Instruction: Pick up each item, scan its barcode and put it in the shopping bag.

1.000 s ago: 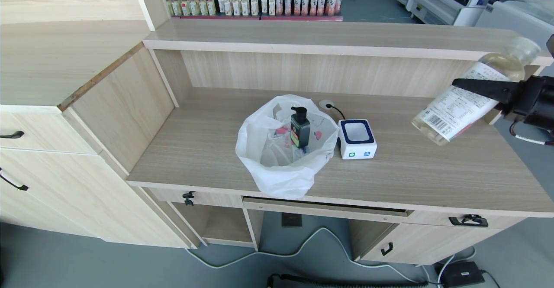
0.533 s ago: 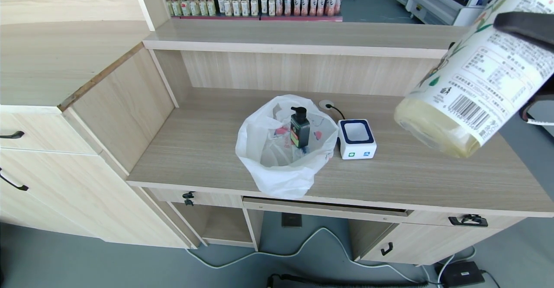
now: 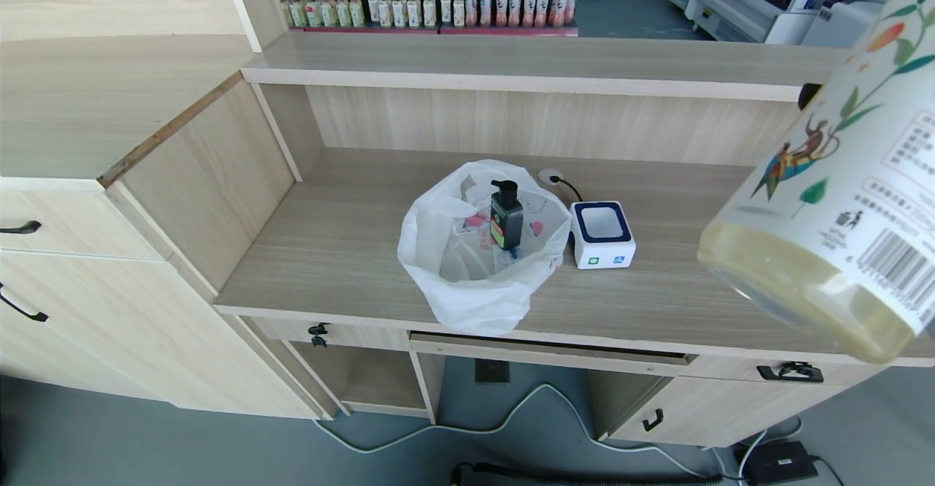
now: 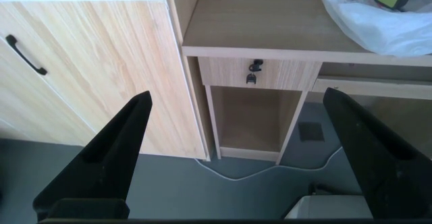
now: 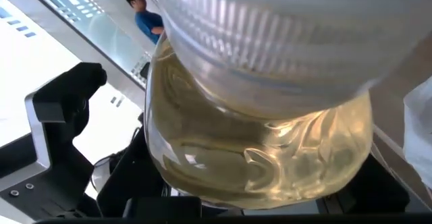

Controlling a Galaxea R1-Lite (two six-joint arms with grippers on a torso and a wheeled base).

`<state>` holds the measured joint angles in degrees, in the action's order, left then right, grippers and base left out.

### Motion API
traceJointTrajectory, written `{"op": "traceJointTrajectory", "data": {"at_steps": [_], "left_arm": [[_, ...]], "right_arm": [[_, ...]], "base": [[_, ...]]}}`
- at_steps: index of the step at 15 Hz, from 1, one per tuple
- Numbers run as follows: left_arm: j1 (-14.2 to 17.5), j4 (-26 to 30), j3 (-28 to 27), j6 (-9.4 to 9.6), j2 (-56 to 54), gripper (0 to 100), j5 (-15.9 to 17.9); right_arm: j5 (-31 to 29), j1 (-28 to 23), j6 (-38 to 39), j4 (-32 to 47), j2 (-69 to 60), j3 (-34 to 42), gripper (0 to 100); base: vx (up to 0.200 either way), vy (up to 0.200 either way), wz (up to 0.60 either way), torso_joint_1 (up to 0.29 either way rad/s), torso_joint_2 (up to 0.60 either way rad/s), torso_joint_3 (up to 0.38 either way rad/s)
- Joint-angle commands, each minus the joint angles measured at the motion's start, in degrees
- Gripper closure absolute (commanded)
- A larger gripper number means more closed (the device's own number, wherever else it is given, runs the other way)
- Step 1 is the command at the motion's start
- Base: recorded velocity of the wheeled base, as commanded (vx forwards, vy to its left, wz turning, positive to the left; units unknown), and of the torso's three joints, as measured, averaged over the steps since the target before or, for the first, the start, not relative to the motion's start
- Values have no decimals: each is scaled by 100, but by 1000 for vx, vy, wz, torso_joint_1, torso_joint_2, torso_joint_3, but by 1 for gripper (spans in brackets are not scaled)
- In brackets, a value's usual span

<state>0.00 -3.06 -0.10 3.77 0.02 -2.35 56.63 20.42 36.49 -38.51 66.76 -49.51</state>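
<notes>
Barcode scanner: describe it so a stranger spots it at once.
On the wooden counter, find the white shopping bag at its middle. Right of the bag sits the barcode scanner, the only small white box, its top window framed in dark blue.

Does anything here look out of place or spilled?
Only the bottle stands out: it hangs tilted in the air at the right, base lowest. Nothing is spilled; the bag sits open on the counter, a pump bottle upright inside, the scanner beside it.

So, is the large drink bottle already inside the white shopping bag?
No, the drink bottle is up in the air at the right, apart from the shopping bag, which holds a black pump bottle.
</notes>
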Motion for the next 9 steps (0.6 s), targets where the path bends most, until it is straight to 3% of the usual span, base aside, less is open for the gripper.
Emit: {"op": "traceJointTrajectory", "data": {"at_steps": [1, 9], "left_arm": [[0, -2, 1, 1, -2, 0, -2], [0, -2, 1, 1, -2, 0, -2]], "right_arm": [[-2, 129, -1, 10, -101, 46, 100], [-2, 261, 8, 37, -321, 407, 100]], "base": [[0, 0, 0, 0, 0, 0], [0, 0, 0, 0, 0, 0]]}}
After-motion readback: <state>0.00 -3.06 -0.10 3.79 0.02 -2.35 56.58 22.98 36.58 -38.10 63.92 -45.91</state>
